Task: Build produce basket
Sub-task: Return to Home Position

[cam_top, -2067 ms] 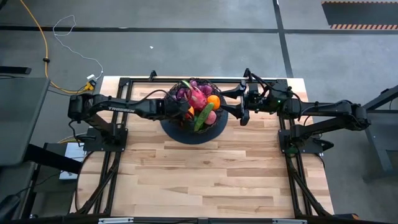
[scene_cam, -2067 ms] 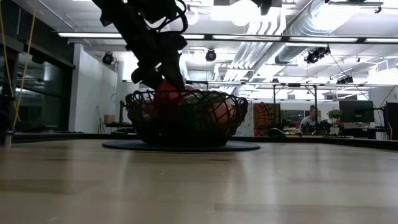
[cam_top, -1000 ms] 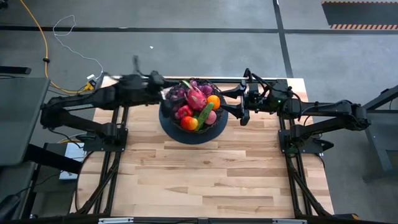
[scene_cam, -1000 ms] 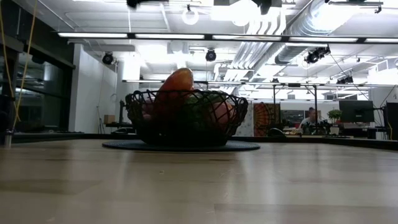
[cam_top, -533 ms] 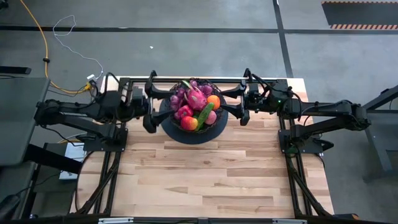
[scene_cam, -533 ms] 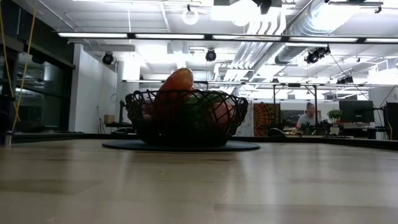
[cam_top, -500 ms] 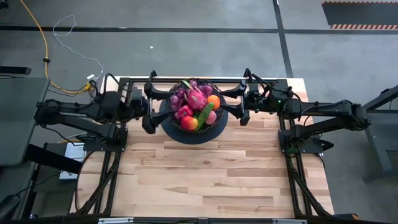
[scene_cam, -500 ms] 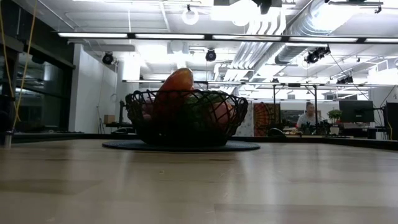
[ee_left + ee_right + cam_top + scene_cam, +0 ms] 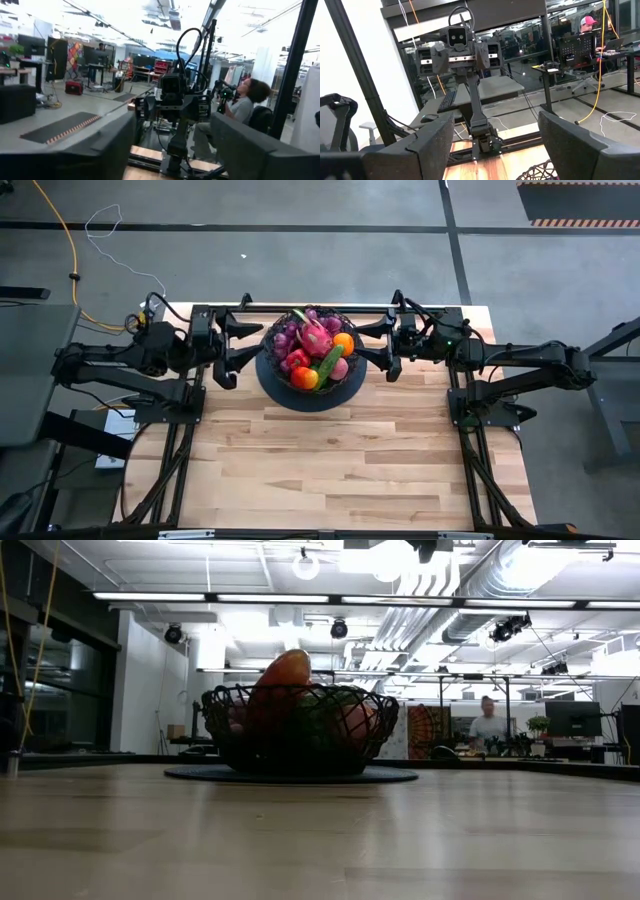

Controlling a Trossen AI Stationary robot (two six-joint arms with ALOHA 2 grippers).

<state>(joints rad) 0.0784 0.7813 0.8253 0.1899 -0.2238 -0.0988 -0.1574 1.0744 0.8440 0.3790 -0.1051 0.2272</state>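
The black wire basket [image 9: 325, 311] stands on a dark round mat [image 9: 310, 402] at the table's far middle. The produce [image 9: 315, 348] fills it: purple grapes, a pink dragon fruit, an orange, a green cucumber, a red pepper. In the low view the basket [image 9: 230, 740] shows heaped, an orange-red fruit [image 9: 283, 675] topmost. My left gripper [image 9: 237, 352] hovers open just left of the basket, holding nothing. My right gripper [image 9: 374, 348] hovers open just right of it, also holding nothing. Each wrist view looks level across at the other arm.
Black frame rails [image 9: 180, 450] run along the table's left, right and far edges. The bare wooden tabletop [image 9: 320, 470] spreads from the mat to the near edge. A person [image 9: 487, 723] stands far off in the room behind.
My left gripper has drawn back from over the basket's left side toward the table's left edge and has tipped up to about level. Its fingers have narrowed a little and stay open. The orange-red fruit has shifted in the basket; the basket has kept still.
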